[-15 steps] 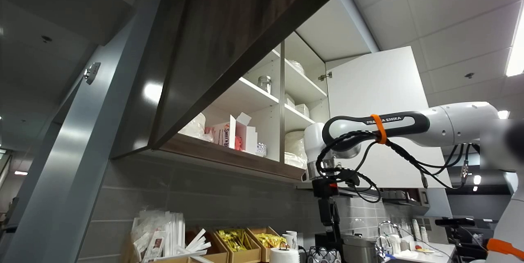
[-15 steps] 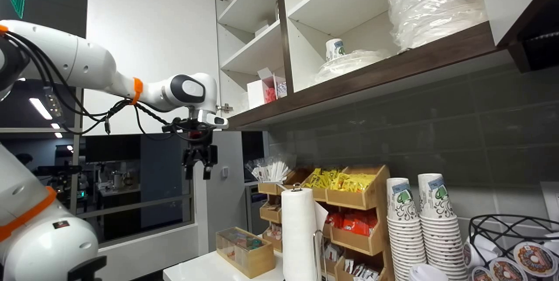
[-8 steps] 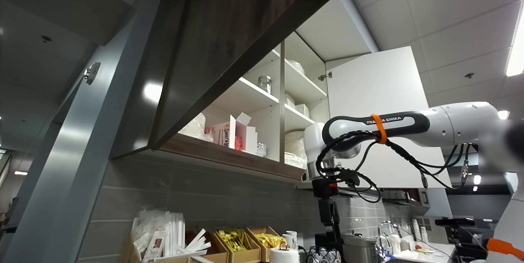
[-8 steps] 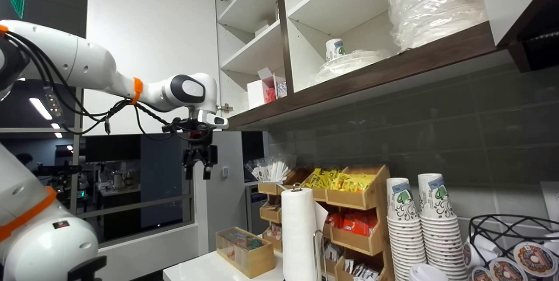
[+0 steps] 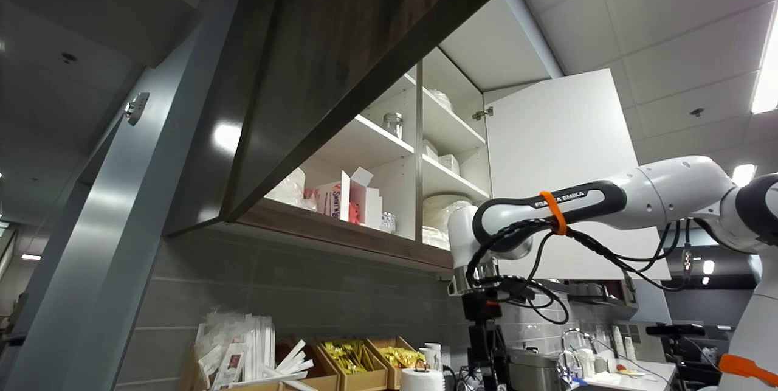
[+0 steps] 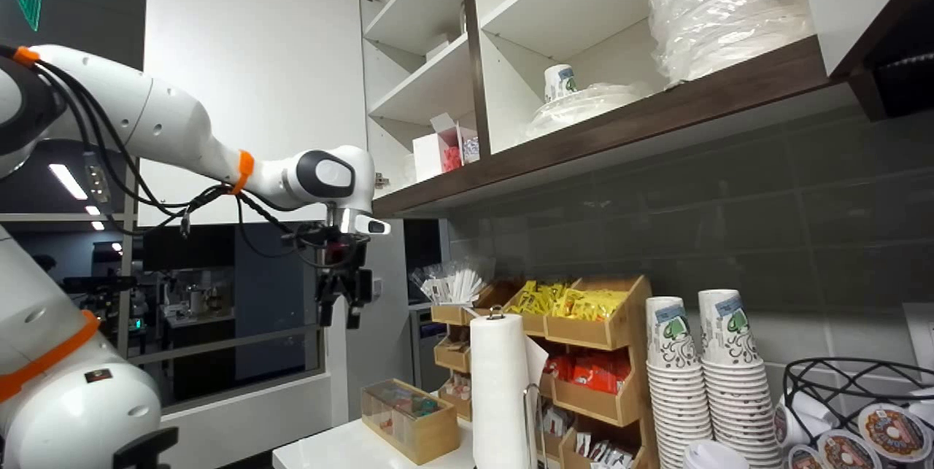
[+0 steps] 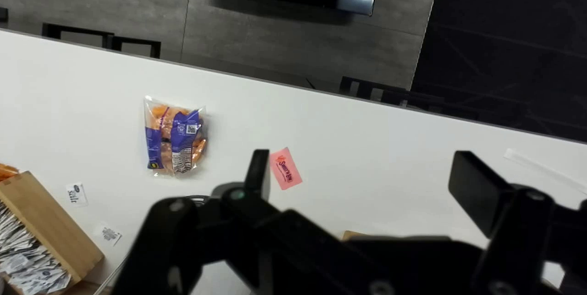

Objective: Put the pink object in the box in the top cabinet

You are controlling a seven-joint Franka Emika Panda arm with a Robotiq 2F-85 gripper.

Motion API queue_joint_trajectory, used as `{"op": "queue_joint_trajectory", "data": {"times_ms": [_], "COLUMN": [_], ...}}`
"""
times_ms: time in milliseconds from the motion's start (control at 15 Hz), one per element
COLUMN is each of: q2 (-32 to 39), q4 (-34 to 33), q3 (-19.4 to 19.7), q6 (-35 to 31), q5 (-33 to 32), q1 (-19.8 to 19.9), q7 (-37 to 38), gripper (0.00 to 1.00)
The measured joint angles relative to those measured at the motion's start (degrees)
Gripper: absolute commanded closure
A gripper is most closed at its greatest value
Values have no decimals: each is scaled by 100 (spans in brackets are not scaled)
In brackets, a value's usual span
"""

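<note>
A small rectangular pink paper packet [image 7: 286, 169] lies flat on a long white surface [image 7: 394, 139]; dark lettering on its face reads "Sweet'N Low". The black two-jawed tool [image 7: 362, 166] has its jaws spread wide. In the wrist view the packet shows between them, nearer to one; in both exterior views the tool hangs in the air, pointing down.

A white cardboard box [image 5: 331, 199], flap raised and pink contents [image 5: 354, 213] showing, stands on the lowest shelf of the large dark-brown wood-grain wall cabinet [image 5: 352, 241] with white shelves, doors standing open. Lettering on the box side is tilted and only partly legible, beginning "Sw".

The white jointed robot arm [image 5: 662, 184] is marked "FRANKA EMIKA", partly covered by an orange band [image 5: 554, 213].

Also on the surface: a clear plastic bag with purple and orange print [image 7: 174, 139], bearing a square code and text too small to read; a white paper packet [image 7: 76, 194] reading "salt"; and, near it, a second white packet [image 7: 109, 234], its print illegible.
</note>
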State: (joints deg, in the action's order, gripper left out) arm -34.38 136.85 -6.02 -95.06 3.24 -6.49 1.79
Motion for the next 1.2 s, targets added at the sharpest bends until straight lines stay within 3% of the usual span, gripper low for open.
{"op": "queue_joint_trajectory", "data": {"times_ms": [733, 1200], "q2": [213, 250], "q4": [1491, 1466], "q3": [46, 45], "q6": [-1838, -1852], "q5": [34, 23], "q1": [-112, -114], "q7": [-557, -557], "gripper": [0, 0]}}
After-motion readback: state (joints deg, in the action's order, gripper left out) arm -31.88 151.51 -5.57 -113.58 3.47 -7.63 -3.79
